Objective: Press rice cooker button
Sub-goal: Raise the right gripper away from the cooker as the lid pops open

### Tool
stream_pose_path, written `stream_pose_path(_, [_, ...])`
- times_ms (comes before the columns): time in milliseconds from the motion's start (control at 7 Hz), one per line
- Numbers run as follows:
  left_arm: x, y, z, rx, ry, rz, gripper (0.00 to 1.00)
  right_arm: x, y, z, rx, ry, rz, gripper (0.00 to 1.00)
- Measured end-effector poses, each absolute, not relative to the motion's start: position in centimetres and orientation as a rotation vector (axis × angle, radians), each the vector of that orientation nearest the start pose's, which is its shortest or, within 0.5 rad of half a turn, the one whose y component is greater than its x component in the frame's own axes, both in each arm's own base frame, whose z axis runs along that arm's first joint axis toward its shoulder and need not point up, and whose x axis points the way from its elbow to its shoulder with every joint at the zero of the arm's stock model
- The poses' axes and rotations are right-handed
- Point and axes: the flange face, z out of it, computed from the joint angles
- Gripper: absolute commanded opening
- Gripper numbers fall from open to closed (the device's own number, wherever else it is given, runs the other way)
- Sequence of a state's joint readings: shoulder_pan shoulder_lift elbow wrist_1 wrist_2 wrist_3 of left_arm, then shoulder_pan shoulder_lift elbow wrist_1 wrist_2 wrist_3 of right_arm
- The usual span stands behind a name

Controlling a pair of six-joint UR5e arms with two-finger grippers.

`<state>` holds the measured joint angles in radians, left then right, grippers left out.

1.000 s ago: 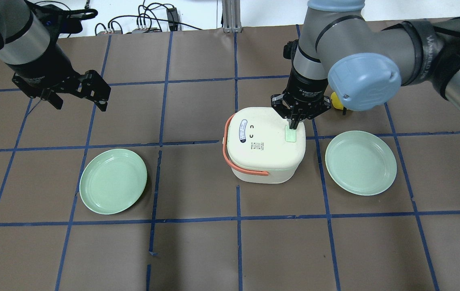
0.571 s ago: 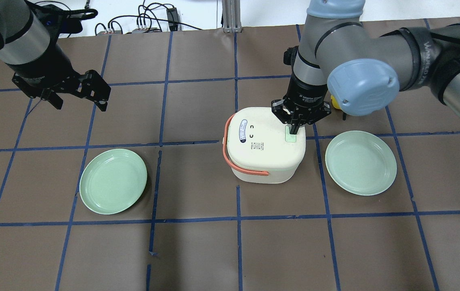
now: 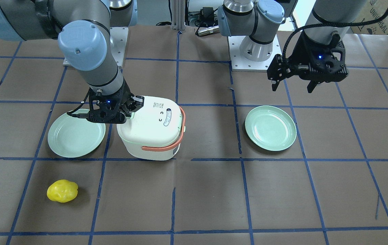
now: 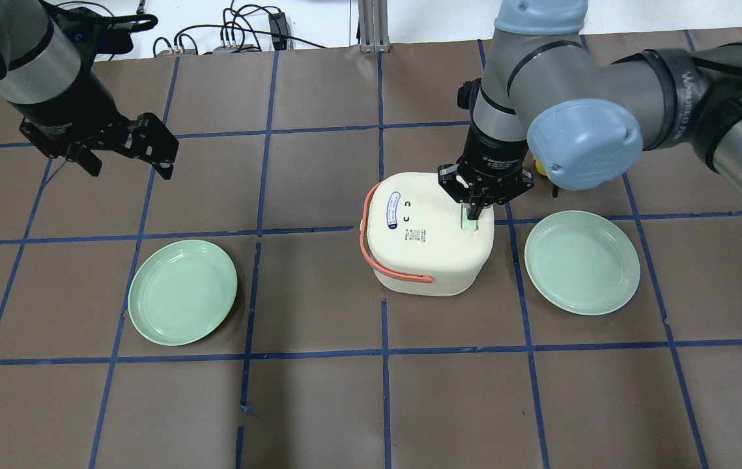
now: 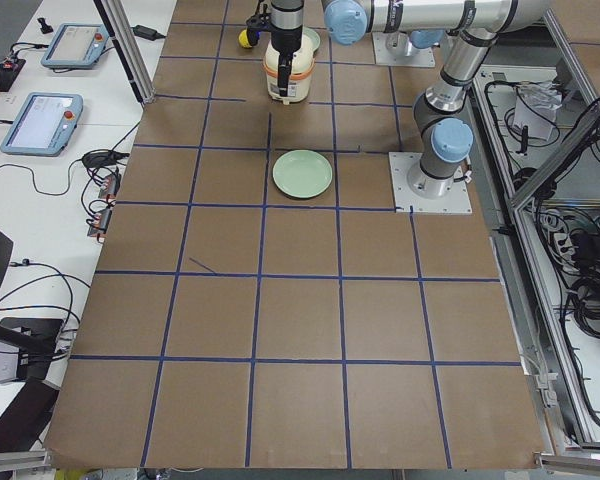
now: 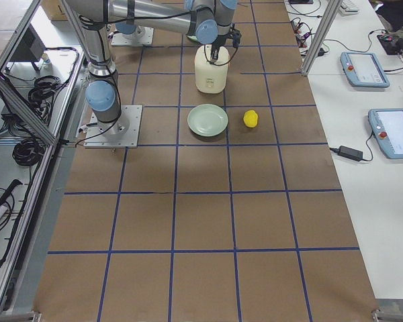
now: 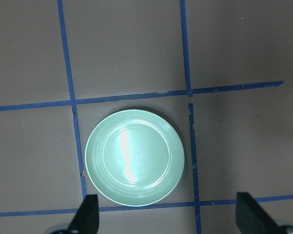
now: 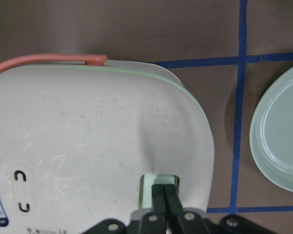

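Note:
The white rice cooker (image 4: 429,234) with an orange handle stands mid-table; it also shows in the front-facing view (image 3: 153,127) and the right wrist view (image 8: 88,141). Its pale mint-green button (image 4: 470,225) sits at the lid's right edge. My right gripper (image 4: 475,213) is shut, and its closed fingertips (image 8: 165,195) press down onto the button (image 8: 149,187), which looks sunk into the lid. My left gripper (image 4: 126,166) is open and empty, held high over the table's far left, above a green plate (image 7: 135,156).
A green plate (image 4: 182,291) lies left of the cooker and another (image 4: 582,262) lies right of it. A yellow lemon-like object (image 3: 62,191) lies beyond the right plate, partly hidden by my right arm in the overhead view.
My right gripper has moved down and slightly toward the cooker's middle, covering more of the button, which now looks pushed in. The left arm has not moved.

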<state>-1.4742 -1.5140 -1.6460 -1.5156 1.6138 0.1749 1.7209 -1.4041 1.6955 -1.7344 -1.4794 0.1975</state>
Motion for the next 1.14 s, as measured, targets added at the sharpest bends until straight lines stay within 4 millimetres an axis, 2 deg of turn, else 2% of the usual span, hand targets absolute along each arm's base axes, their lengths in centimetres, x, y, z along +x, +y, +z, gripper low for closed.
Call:
stream_pose_path(286, [-8.3, -48.2, 48.4, 0.120, 3.091, -0.047, 1.00, 22.1, -51.4, 38.3, 0.103, 3.068, 0.177, 0.23])
stream_pose_path(571, [-8.3, -48.2, 48.4, 0.120, 3.091, -0.048, 1.00, 21.9, -53.4, 42.9, 0.128, 3.078, 0.149, 0.32])
stream_pose_path(714, [-8.3, -48.2, 48.4, 0.120, 3.091, -0.048, 1.00, 21.5, -54.8, 44.6, 0.134, 3.096, 0.139, 0.48])
stream_pose_path(857, [-8.3, -48.2, 48.4, 0.120, 3.091, -0.047, 1.00, 21.1, -55.9, 45.6, 0.113, 3.127, 0.119, 0.71])
stream_pose_path(1000, [-8.3, -48.2, 48.4, 0.120, 3.091, -0.047, 1.00, 20.7, -56.4, 46.1, 0.068, 3.144, 0.103, 0.85])
stream_pose_path(1143, [-8.3, -48.2, 48.4, 0.120, 3.091, -0.047, 1.00, 19.9, -56.7, 46.4, 0.033, 3.145, 0.097, 0.91])
